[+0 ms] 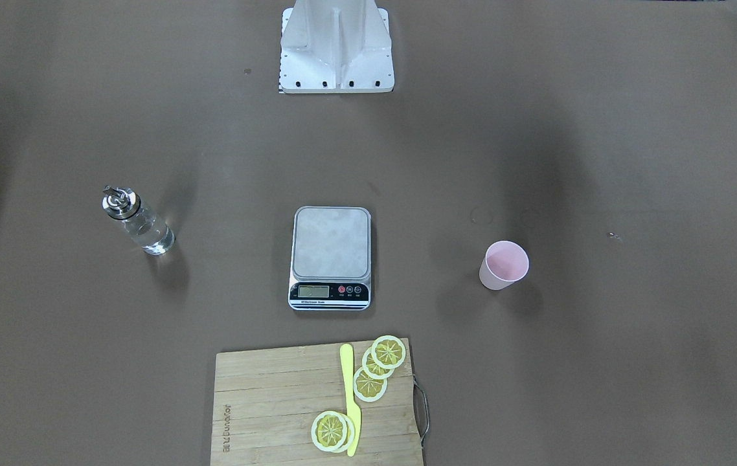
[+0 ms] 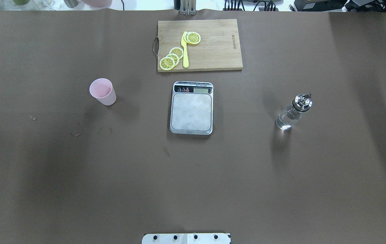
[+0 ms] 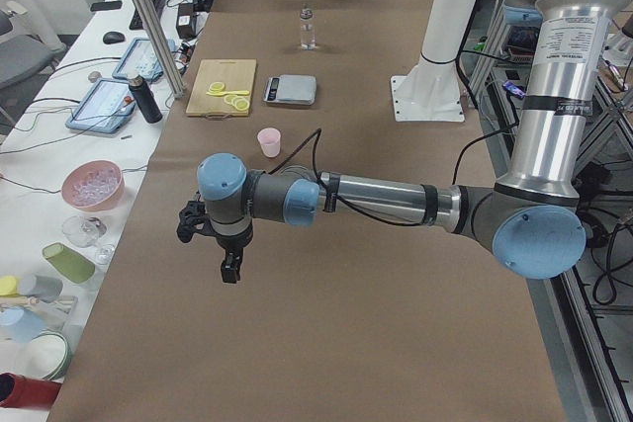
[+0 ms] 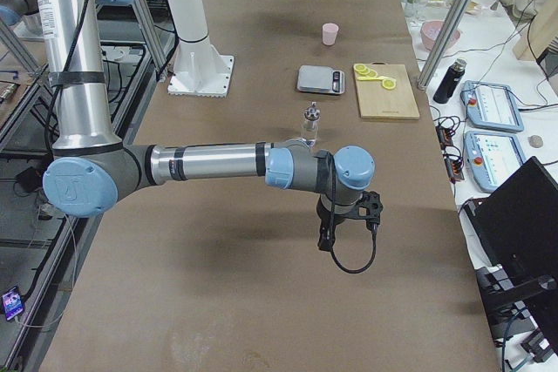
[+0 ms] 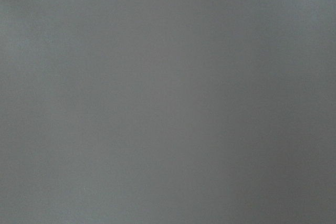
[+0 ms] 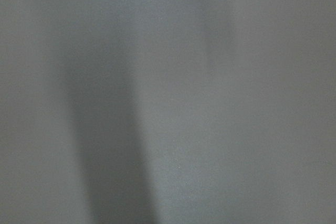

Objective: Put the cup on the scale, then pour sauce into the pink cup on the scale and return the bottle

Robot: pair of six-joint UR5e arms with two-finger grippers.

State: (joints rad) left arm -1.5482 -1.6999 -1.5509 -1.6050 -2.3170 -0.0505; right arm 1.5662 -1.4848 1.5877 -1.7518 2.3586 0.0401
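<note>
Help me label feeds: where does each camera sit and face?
Front: opposite robot, down on scale; base on top.
Overhead: behind robot; base at bottom.
Left: table's end; left arm near.
Right: other end; right arm near.
Left wrist: bare table only.
Right wrist: bare table only.
Shared: front, overhead show scale, cup, bottle.

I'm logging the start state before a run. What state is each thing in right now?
cup: upright, looks empty, on the table, off the scale.
scale: platform bare; display too small to read.
bottle: upright, capped, clear liquid inside.
knife: flat on the cutting board, beside lemon slices.
left pincer: above the table; open or shut, cannot tell.
right pincer: likewise.
</note>
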